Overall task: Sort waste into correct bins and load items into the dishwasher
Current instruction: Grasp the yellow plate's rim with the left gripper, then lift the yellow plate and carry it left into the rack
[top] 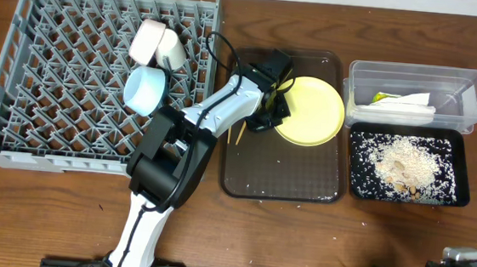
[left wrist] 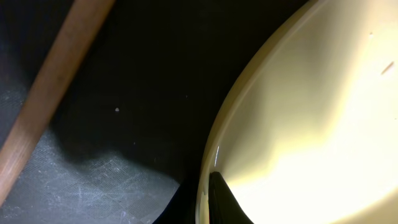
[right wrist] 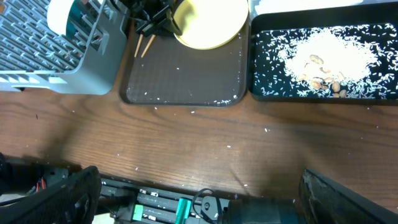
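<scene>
A: Hidden bits first. What's cut off?

B: The left gripper [top: 270, 110] covers the left edge of the yellow plate [top: 317, 114]. The chopsticks [top: 240, 134] run under it, so only their lower ends show from overhead. The left wrist view is very close: one blurred wooden stick [left wrist: 43, 106], the plate's rim, and two dark fingertips [left wrist: 219, 198], one on each side of that rim. Both fingertips show at the bottom edge of the frame.

A: Claw state?

B: Left is closed tight, pinching the plate's rim. The plate sits on the brown tray [top: 282, 175], at its upper right. The right gripper [right wrist: 202, 186] has its fingers [right wrist: 71, 190] spread wide at the near table edge, holding nothing. Only its tips show.

A: Containers?

B: The grey dish rack [top: 55, 76] is on the left. White crockery [top: 149, 41] sits at its top right, two pieces touching; I can't tell bowl from cup. The light blue bowl [top: 146, 90] is below them on its side, partly behind the arm.

The clear tub [top: 473, 84] is on the far right and holds the white napkin [top: 403, 104], with a yellow-green scrap [top: 382, 98] at its left end. The black tray [top: 360, 181] sits just in front of the tub, with rice crumbs [top: 403, 159] heaped in the middle and scattered outward. A few stray grains [right wrist: 186, 93] lie on the brown tray and the table.

A: Lettering?

B: None legible at this size.
</scene>
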You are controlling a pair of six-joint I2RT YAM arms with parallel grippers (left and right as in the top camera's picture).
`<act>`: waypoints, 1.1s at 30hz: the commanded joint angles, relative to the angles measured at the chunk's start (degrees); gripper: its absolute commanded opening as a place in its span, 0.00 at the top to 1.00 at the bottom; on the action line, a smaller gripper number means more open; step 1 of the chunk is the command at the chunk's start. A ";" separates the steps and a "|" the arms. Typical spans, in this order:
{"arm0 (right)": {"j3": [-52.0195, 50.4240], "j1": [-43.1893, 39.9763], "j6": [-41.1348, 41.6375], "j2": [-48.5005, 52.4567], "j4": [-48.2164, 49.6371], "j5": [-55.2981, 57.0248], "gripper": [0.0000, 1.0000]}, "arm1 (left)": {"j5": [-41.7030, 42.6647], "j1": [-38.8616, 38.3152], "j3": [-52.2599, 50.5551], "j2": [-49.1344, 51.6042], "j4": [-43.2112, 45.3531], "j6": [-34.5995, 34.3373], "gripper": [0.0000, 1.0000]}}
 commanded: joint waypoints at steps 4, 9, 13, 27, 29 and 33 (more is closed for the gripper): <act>0.02 -0.74 0.52 0.02 -0.07 0.35 0.01 | -0.57 1.62 -1.11 4.98 -0.35 1.95 0.93; 0.02 -0.72 0.52 0.02 -0.07 0.35 0.01 | -0.50 4.02 -0.76 3.08 0.28 3.43 0.92; 0.02 -0.72 0.52 0.02 -0.07 0.35 0.01 | -2.56 6.08 -0.76 -0.07 0.70 4.94 0.93; 0.02 -0.72 0.52 0.02 -0.07 0.35 0.01 | -5.60 8.33 -0.76 -12.94 1.84 13.16 0.92; 0.02 -0.74 0.52 0.02 -0.07 0.35 0.01 | -6.27 8.35 -0.76 -14.75 2.10 14.14 0.92; 0.02 -0.74 0.52 0.02 -0.07 0.35 0.01 | -10.62 8.39 -0.76 -18.43 2.05 17.18 0.93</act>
